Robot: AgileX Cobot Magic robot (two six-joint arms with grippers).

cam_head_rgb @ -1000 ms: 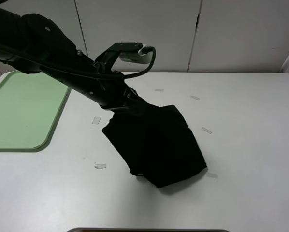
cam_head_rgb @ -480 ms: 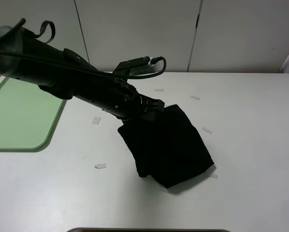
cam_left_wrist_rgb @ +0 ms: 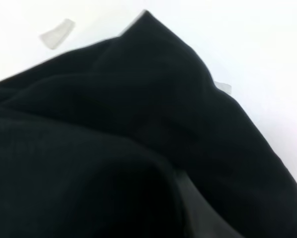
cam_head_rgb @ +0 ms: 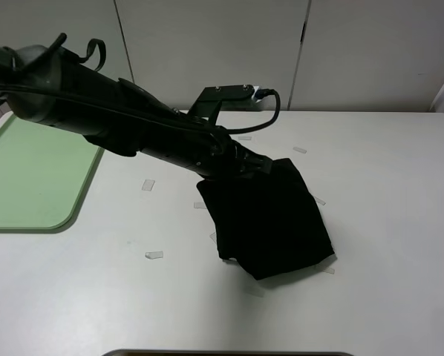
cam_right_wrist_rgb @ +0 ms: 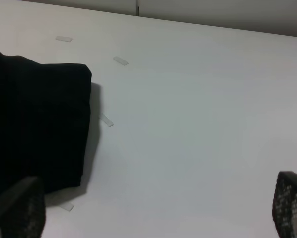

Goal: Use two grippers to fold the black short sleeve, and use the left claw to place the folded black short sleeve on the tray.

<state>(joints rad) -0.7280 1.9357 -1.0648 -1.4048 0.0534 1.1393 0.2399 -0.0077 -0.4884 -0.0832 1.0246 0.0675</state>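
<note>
Dragged rightward, the soft-looking, light black short sleeve (cam_head_rgb: 270, 219) hides whether the left claw (cam_head_rgb: 262, 165) grips; right gripper (cam_right_wrist_rgb: 152, 207) gapes; pinch its folded edge.

Your white table (cam_head_rgb: 385, 222) carries the pale green tray (cam_head_rgb: 36, 170) lying flat at its left end, partly cut off by the edge of the high view. The folded black short sleeve (cam_head_rgb: 270, 222) lies near the middle of the tabletop, well apart from the tray. Small clear tape strips (cam_head_rgb: 154, 255) are scattered around the cloth: you can see four between tray and garment, two more on the far side, one at its right edge, and one just beside its near right corner.
</note>
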